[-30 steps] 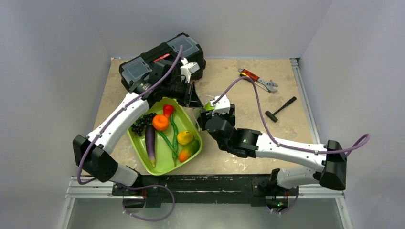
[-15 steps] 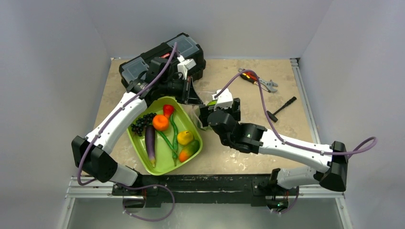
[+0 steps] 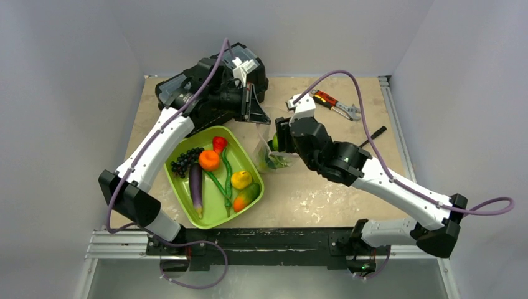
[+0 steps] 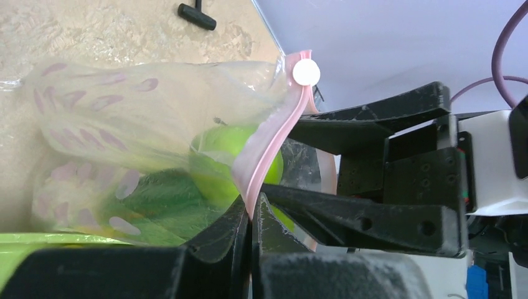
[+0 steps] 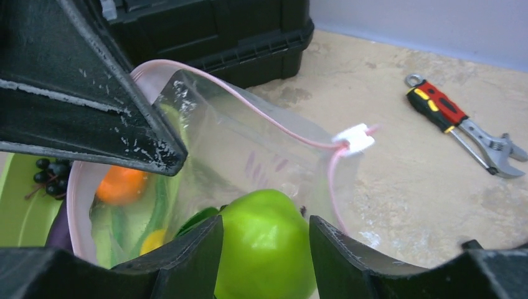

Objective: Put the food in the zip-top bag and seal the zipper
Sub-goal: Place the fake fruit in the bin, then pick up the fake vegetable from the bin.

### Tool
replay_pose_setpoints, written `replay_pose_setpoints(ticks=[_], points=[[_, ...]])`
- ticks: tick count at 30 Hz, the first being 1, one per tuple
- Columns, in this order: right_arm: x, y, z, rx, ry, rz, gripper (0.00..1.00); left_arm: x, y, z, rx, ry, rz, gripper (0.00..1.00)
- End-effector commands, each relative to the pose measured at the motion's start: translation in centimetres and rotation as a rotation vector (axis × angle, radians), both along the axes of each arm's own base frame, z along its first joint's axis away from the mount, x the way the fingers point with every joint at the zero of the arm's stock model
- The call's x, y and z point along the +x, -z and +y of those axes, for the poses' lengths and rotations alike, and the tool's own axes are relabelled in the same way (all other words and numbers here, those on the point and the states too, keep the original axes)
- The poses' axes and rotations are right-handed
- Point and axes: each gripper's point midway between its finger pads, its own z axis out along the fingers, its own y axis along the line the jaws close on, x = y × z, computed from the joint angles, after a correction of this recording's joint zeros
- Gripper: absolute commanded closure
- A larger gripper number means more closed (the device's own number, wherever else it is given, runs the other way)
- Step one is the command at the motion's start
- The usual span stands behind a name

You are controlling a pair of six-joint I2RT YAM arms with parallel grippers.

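The zip-top bag hangs between the two arms, right of the lime-green tray. My left gripper is shut on its pink zipper, holding the mouth up; the white slider sits at the far end. My right gripper is at the open mouth, jaws apart. The green apple lies between and below its fingertips, inside the bag on a green leafy piece. Whether the fingers touch the apple is unclear. Other food lies in the tray: grapes, orange, eggplant, green beans.
The lime-green tray sits front left. A black toolbox stands at the back left, right behind my left gripper. A red-handled wrench and a small black hammer lie at the back right.
My right arm has moved back and up at the bag's mouth, its jaws widening and then narrowing. My left gripper has lifted the bag's edge toward the toolbox.
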Motion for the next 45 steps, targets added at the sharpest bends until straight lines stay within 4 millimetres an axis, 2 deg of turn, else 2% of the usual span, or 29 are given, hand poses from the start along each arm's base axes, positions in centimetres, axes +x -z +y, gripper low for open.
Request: replay_pose_setpoints(ticks=[1, 3, 5, 7, 8, 9, 12, 15, 17, 20, 23, 27, 29, 32, 36, 38, 41, 45], points=[[0.7, 2.5, 1.7, -0.028, -0.105, 0.087, 0.47, 0.3, -1.5, 0.0, -0.003, 0.031, -0.083, 1.00], [2.3, 3.7, 1.8, -0.011, -0.095, 0.108, 0.51, 0.4, -0.7, 0.1, 0.022, 0.040, -0.091, 1.00], [3.3, 4.5, 1.7, -0.034, -0.071, 0.126, 0.60, 0.1, -0.3, 0.2, 0.028, 0.055, -0.090, 1.00], [3.6, 4.2, 1.6, -0.041, -0.048, 0.130, 0.64, -0.2, 0.1, 0.3, 0.030, 0.069, -0.099, 1.00], [3.8, 3.4, 1.4, -0.041, -0.040, 0.102, 0.65, -0.3, 0.3, 0.4, 0.032, 0.070, -0.105, 1.00], [3.7, 2.9, 1.5, -0.035, -0.055, 0.084, 0.63, -0.4, 0.6, 0.5, 0.035, 0.069, -0.108, 1.00], [3.0, 1.7, 1.3, -0.029, -0.075, 0.076, 0.49, -0.5, 0.9, 0.6, 0.043, 0.068, -0.109, 1.00], [1.3, 0.9, 1.5, -0.027, -0.111, 0.063, 0.36, -0.4, 0.8, 0.8, 0.046, 0.051, -0.125, 1.00], [-0.2, 0.8, 2.1, -0.027, -0.151, 0.065, 0.32, -0.4, 0.9, 0.8, 0.047, 0.051, -0.127, 1.00], [-1.3, 2.5, 2.4, -0.030, -0.166, 0.097, 0.30, -0.4, 1.1, 0.9, 0.052, 0.052, -0.127, 1.00], [-1.1, 4.2, 2.7, 0.006, -0.149, 0.101, 0.40, -0.6, 0.9, 1.0, 0.051, 0.057, -0.140, 1.00], [1.0, 5.2, 2.8, 0.067, -0.119, 0.077, 0.51, -0.9, 0.9, 1.3, 0.055, 0.062, -0.160, 1.00], [1.5, 4.6, 2.6, 0.068, -0.092, 0.062, 0.55, -0.7, 1.2, 1.4, 0.067, 0.050, -0.166, 1.00], [1.2, 2.4, 2.5, 0.066, -0.133, 0.021, 0.49, -0.4, 1.9, 1.7, 0.099, 0.028, -0.167, 1.00], [-1.8, -1.5, 3.4, 0.096, -0.268, -0.039, 0.39, 0.4, 2.8, 1.9, 0.132, 0.005, -0.159, 1.00], [-3.9, -3.1, 4.4, 0.103, -0.343, -0.069, 0.35, 0.6, 3.0, 1.7, 0.134, 0.008, -0.151, 1.00], [-8.0, -3.7, 6.9, 0.090, -0.487, -0.085, 0.31, 0.9, 3.3, 1.8, 0.138, 0.005, -0.146, 1.00], [-13.7, -2.4, 11.1, 0.064, -0.675, -0.102, 0.28, 1.0, 3.3, 1.9, 0.141, 0.003, -0.147, 1.00]])
